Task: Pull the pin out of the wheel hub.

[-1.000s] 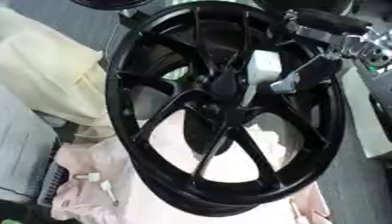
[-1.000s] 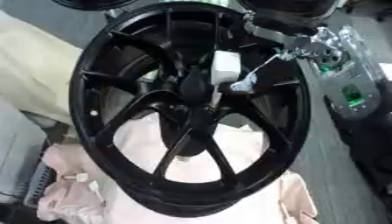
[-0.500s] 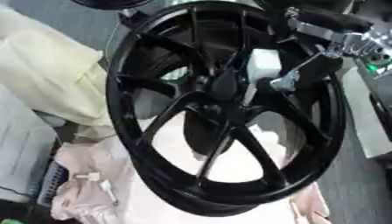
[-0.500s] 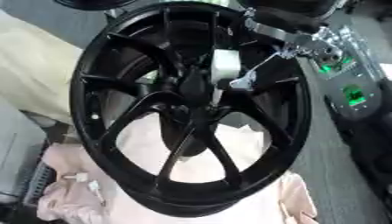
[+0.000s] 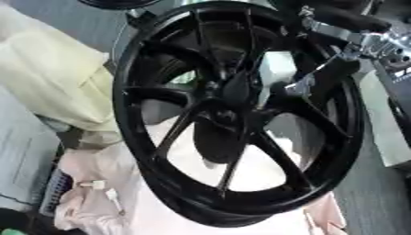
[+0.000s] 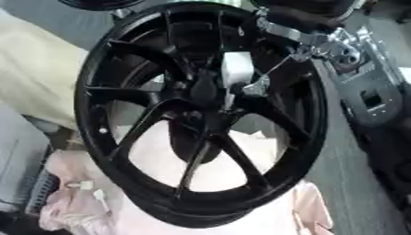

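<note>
At the hub of the black wheel [image 5: 241, 119], lying flat on pink cloth [image 5: 96, 183]: my right hand [image 6: 277, 69], reaching over the spokes, finger state I cannot tell, pin not discernible; risk: a skewed pull tips the wheel.

Black-and-silver right arm [image 5: 353, 27] enters from upper right corner, angled down-left. Its right hand [image 6: 269, 75] shows only as thin silver-tipped parts; finger state unclear. Left hand unseen.

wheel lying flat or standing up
Lying flat: the black wheel faces the camera, spokes open, pink cloth showing through them and beneath its lower rim.
</note>
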